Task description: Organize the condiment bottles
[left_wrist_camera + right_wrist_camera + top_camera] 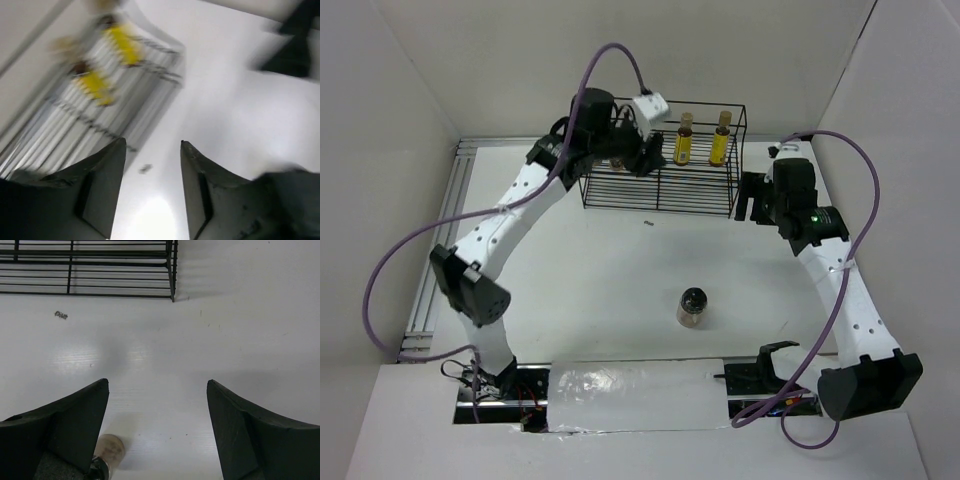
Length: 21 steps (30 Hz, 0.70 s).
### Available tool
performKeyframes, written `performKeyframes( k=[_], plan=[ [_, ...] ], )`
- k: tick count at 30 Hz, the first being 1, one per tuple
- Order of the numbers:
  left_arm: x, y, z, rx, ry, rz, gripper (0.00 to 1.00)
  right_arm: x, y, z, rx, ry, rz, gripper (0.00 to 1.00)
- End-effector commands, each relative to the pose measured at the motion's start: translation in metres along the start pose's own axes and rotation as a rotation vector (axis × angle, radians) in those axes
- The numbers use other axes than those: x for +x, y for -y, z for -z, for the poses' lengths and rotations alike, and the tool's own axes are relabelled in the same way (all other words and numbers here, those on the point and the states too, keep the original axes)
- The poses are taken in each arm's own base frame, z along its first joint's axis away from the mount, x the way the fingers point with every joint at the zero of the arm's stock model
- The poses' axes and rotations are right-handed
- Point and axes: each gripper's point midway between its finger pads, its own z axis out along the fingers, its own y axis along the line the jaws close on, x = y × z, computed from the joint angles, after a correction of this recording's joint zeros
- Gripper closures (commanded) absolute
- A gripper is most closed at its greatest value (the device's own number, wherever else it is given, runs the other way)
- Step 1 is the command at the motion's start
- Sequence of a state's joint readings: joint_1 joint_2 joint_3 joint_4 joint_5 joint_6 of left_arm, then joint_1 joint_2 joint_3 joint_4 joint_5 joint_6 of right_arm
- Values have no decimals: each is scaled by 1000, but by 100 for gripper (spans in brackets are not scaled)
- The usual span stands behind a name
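Near the middle of the table (600, 270), well apart from the wire rack (660, 190) holding 2 slim yellow bottles (684, 146), 1 dark-lidded jar (691, 307) is standing upright, likely light, rigid, slick and breakable, best pinched across its body, while the left gripper (152, 142) and right gripper (157, 385) are hanging spread and empty, nothing blocking the jar

This is looking like a robotics lab test cell: plain white panels (410, 60) are walling in a white tabletop (600, 270), a slotted aluminium rail (439, 240) running down the left side.
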State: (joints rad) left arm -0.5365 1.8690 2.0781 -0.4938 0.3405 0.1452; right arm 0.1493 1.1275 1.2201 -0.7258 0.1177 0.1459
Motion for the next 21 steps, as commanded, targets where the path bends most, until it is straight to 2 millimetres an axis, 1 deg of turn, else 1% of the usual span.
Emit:
performKeyframes(
  k=[1, 2, 3, 4, 5, 6, 7, 8, 9, 11, 12, 14, 15, 16, 17, 18, 19, 21],
  plan=[
    [14, 131, 36, 453, -12, -131, 42, 2, 3, 3, 4, 15, -24, 15],
    [28, 148, 38, 509, -39, -156, 44, 4, 3, 2, 2, 13, -27, 15],
    [37, 164, 44, 554, -58, -163, 42, 5, 2, 1, 0, 11, -29, 15],
    [64, 190, 43, 624, -111, -156, 38, 4, 3, 2, 0, 16, -35, 15],
    [71, 204, 48, 670, -114, -167, 30, 4, 3, 3, -2, 18, -36, 15],
    [77, 223, 49, 713, -118, -181, 26, 4, 3, 4, -1, 20, -41, 15],
    [93, 236, 50, 749, -148, -175, 21, 5, 3, 5, 0, 17, -41, 15],
    [99, 245, 50, 773, -156, -170, 20, 3, 4, 8, 4, 27, -42, 15],
    [100, 259, 48, 799, -145, -186, 20, 4, 5, 9, 6, 31, -38, 15],
    [115, 271, 40, 811, -176, -181, 19, 7, 9, 14, 20, 33, -33, 14],
    [117, 281, 36, 823, -170, -197, 19, 9, 10, 15, 24, 29, -32, 15],
    [127, 288, 24, 816, -190, -204, 19, 15, 13, 17, 35, 16, -26, 15],
    [126, 289, 18, 810, -181, -210, 19, 19, 15, 18, 39, 6, -24, 14],
    [132, 289, 12, 810, -194, -206, 19, 20, 15, 19, 41, 3, -23, 15],
    [134, 289, 8, 806, -197, -205, 20, 19, 17, 22, 47, 13, -24, 15],
    [135, 289, 6, 805, -195, -214, 20, 21, 18, 23, 50, 11, -23, 14],
    [141, 289, 3, 809, -207, -213, 20, 21, 18, 25, 48, 15, -19, 15],
    [149, 292, 4, 829, -217, -211, 21, 20, 20, 29, 56, 26, -16, 14]
  ],
)
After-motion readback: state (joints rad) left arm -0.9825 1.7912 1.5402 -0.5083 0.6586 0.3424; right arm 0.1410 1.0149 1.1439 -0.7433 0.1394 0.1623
